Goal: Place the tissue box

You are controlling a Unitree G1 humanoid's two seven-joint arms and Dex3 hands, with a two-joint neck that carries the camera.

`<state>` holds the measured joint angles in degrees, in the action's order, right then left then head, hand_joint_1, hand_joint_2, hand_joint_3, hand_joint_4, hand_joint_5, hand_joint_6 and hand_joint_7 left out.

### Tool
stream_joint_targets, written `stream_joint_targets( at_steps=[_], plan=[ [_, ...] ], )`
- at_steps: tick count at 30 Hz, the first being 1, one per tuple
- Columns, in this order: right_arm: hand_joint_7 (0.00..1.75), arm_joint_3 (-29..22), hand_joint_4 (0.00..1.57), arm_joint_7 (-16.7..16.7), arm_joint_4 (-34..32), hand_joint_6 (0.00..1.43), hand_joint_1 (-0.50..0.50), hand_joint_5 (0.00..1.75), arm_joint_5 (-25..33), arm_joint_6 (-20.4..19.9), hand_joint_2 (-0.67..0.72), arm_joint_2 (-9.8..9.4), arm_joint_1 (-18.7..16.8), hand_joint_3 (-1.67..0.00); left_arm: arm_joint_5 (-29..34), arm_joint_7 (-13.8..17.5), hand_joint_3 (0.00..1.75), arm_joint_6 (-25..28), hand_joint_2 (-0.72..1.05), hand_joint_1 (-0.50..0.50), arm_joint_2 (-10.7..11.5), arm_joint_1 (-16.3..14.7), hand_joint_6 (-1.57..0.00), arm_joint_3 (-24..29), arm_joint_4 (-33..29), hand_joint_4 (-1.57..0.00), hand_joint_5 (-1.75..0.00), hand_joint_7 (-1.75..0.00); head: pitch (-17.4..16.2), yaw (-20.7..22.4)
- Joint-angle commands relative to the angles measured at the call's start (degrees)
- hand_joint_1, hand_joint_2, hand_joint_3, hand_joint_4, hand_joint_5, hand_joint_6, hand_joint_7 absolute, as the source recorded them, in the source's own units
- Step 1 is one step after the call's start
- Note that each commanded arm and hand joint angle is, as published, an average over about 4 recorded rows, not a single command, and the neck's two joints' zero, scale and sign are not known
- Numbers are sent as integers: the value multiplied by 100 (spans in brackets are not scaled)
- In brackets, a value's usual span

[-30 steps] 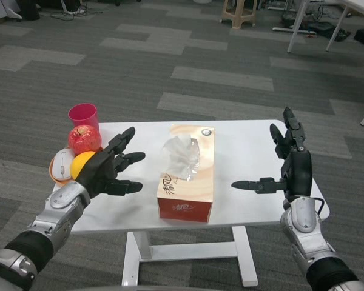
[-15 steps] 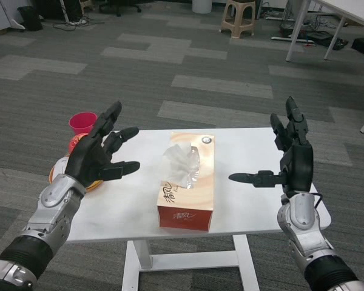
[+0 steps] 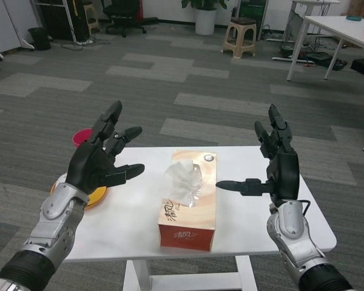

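An orange and cream tissue box (image 3: 190,200) lies lengthwise in the middle of the white table (image 3: 255,227), a white tissue sticking up from its top. My left hand (image 3: 100,159) hovers above the table to the box's left, fingers spread, holding nothing. To the box's right my right hand (image 3: 273,167) is raised with its fingers apart and its thumb pointing toward the box. Neither hand touches the box.
At the table's left edge an orange plate (image 3: 94,197) and a pink cup (image 3: 82,137) show partly behind my left hand. Grey carpet lies beyond, with a stool (image 3: 241,31), a plant pot and another white table (image 3: 333,27) far off.
The camera has tilted up, showing more of the room. Both hands have risen; the left now covers the fruit on the plate and the right has moved slightly toward the box. The box stays put.
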<state>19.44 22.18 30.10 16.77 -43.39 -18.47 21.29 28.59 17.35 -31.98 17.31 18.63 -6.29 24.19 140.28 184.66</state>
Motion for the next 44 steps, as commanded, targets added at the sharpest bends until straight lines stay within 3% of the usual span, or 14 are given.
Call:
stream_joint_targets(
  at_steps=[1, 5, 10, 14, 19, 23, 25, 26, 28, 30, 32, 39, 44],
  plan=[
    [14, 59, 51, 54, 40, 9, -46, 0, 28, -47, -26, -38, 157, -24, -51, -118, 17, -256, 105, 50, -17, 238, 0, -12, 2, 0, -82, 0, 9, -26],
    [14, 112, 86, 67, 36, 14, -46, 5, 77, -95, -35, -43, 170, -24, -51, -171, 17, -344, 105, 50, -17, 334, 0, -61, 90, 0, -82, 0, 59, -69],
    [14, 191, 146, 84, 34, 31, -46, 19, 228, -275, -48, -27, 245, -24, -31, -197, 17, -425, 105, 50, -8, 484, 0, -96, 259, 0, -74, 0, 149, -93],
    [21, 185, 157, 84, 102, 43, -46, 29, 272, -319, -54, -21, 332, -24, -14, -230, 17, -464, 105, 50, -2, 583, 0, -100, 396, 0, -74, 0, 184, -72],
    [21, 202, 157, 84, 291, 44, -46, 51, 301, -337, -54, -7, 475, -24, -7, -243, 17, -482, 105, 50, 3, 699, 0, -107, 565, 0, -72, 0, 145, -62],
    [21, 213, 156, 102, 444, 40, -46, 58, 301, -337, -51, -7, 600, -24, -11, -258, 17, -484, 105, 50, -4, 761, 0, -96, 670, 0, -72, 0, 149, -61],
    [21, 233, 146, 126, 513, 30, -46, 48, 299, -337, -41, -1, 653, -24, -11, -258, 17, -484, 105, 50, -11, 805, 0, -91, 736, 0, -72, 0, 152, -76],
    [21, 242, 134, 135, 539, 23, -46, 39, 296, -337, -38, 4, 673, -24, -11, -258, 17, -484, 105, 50, -13, 824, 0, -91, 765, 0, -72, 0, 149, -85],
    [19, 273, 83, 150, 605, 9, -44, 15, 292, -332, -27, 19, 719, -24, -11, -258, 17, -484, 105, 50, -19, 873, 0, -91, 835, 0, -72, 0, 139, -99],
    [12, 299, 21, 155, 647, 1, -38, 0, 290, -326, -15, 32, 748, -24, -11, -258, 17, -484, 105, 50, -24, 901, 0, -94, 881, 0, -72, 0, 125, -106],
    [7, 312, 0, 155, 669, 0, -30, 0, 285, -319, -7, 37, 767, -24, -11, -258, 17, -484, 105, 50, -26, 914, 0, -98, 910, 0, -72, 0, 111, -110],
    [0, 341, 0, 146, 673, 0, -21, 0, 261, -310, 1, 45, 789, -24, -11, -258, 17, -497, 105, 50, -26, 923, 0, -100, 930, 0, -72, 0, 109, -112],
    [0, 341, 0, 137, 661, 0, -19, 0, 257, -310, 3, 57, 789, -24, -11, -258, 17, -511, 105, 50, -11, 923, 0, -115, 915, 0, -72, 0, 89, -102]
  ],
)
